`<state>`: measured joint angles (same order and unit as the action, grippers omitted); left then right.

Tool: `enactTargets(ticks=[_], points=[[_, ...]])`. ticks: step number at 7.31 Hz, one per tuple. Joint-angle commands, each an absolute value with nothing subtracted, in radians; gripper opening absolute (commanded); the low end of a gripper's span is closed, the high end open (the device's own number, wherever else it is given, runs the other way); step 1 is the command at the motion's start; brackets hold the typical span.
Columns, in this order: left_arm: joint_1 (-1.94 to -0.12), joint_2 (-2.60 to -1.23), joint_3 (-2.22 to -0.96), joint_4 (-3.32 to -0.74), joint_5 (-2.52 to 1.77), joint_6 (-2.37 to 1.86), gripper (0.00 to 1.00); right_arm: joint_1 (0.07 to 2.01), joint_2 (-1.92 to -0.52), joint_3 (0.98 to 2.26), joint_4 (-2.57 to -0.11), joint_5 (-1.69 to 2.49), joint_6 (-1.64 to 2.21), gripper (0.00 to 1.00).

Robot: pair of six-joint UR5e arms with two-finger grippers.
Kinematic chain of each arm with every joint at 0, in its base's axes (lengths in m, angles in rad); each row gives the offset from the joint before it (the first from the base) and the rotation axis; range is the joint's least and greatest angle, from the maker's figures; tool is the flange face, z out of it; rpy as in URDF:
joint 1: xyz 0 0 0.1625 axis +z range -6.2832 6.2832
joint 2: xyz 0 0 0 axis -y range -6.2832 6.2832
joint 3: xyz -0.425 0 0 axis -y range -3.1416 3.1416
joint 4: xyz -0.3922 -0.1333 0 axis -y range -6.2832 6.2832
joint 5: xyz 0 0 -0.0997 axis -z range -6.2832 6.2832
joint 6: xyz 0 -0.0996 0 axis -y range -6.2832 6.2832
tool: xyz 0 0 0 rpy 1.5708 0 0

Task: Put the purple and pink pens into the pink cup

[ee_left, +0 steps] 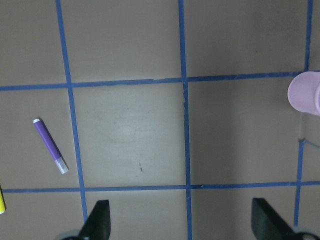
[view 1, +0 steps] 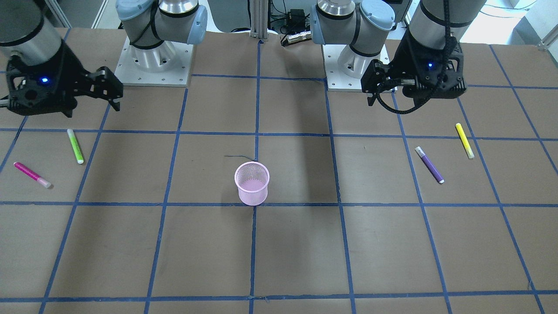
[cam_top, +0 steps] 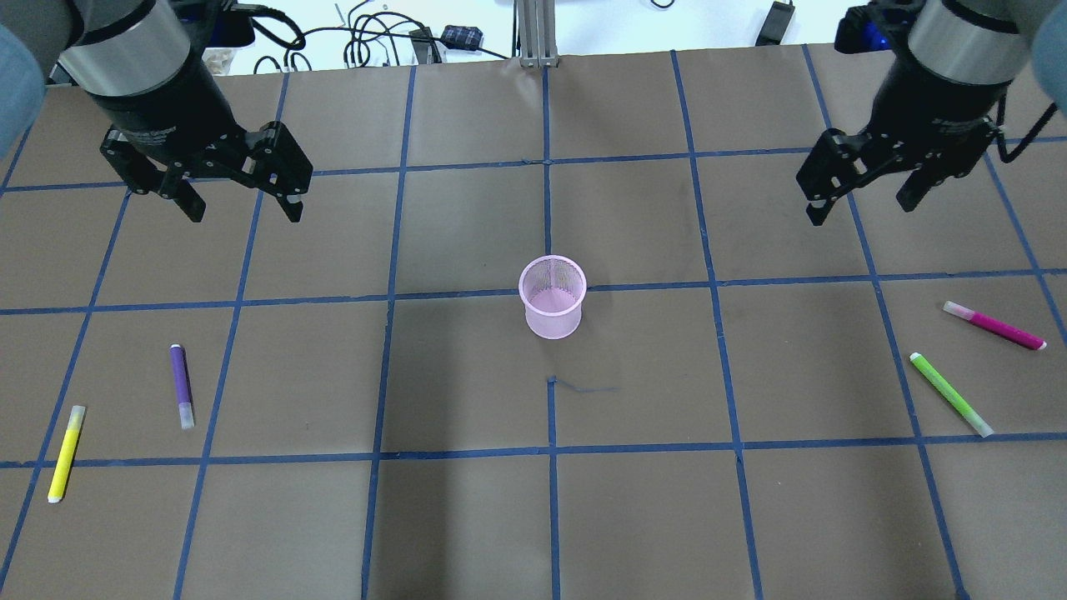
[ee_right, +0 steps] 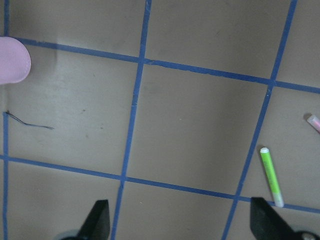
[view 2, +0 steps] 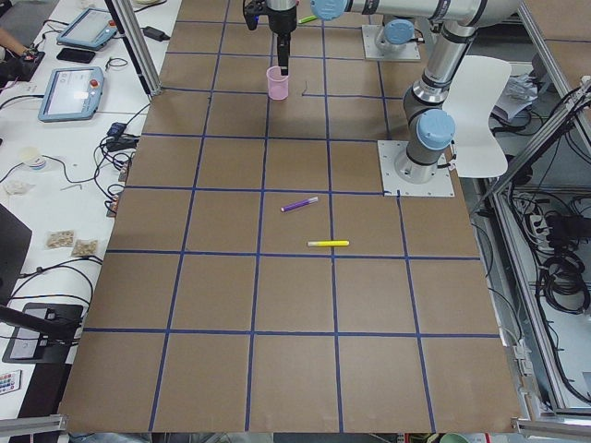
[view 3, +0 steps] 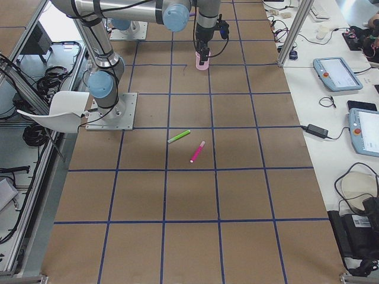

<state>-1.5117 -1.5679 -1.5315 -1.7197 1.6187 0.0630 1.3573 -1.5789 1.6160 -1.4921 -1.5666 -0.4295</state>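
The pink mesh cup [cam_top: 552, 298] stands upright at the table's middle, empty. The purple pen [cam_top: 181, 385] lies flat on the robot's left side; it also shows in the left wrist view [ee_left: 50, 145]. The pink pen [cam_top: 994, 325] lies flat on the far right side; only its tip shows in the right wrist view [ee_right: 313, 121]. My left gripper [cam_top: 244, 208] is open and empty, held above the table, beyond the purple pen. My right gripper [cam_top: 860, 208] is open and empty, held above the table, beyond the pink pen.
A yellow pen [cam_top: 65, 452] lies near the purple pen, closer to the left edge. A green pen [cam_top: 950, 393] lies beside the pink pen. Blue tape lines grid the brown table. Cables lie past the far edge.
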Motion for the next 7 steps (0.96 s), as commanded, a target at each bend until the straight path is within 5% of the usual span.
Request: enactTargets(ticks=[1, 7], points=[[-1.356, -1.61, -1.648, -1.76, 1.615, 0.119, 1.0, 1.156, -1.575, 1.67, -1.511, -1.563, -0.854, 1.0], [-1.097, -1.842, -1.762, -1.568, 1.614, 0.133, 1.0, 0.862, -1.51, 1.97, -2.11, -1.56, -1.751, 1.0]])
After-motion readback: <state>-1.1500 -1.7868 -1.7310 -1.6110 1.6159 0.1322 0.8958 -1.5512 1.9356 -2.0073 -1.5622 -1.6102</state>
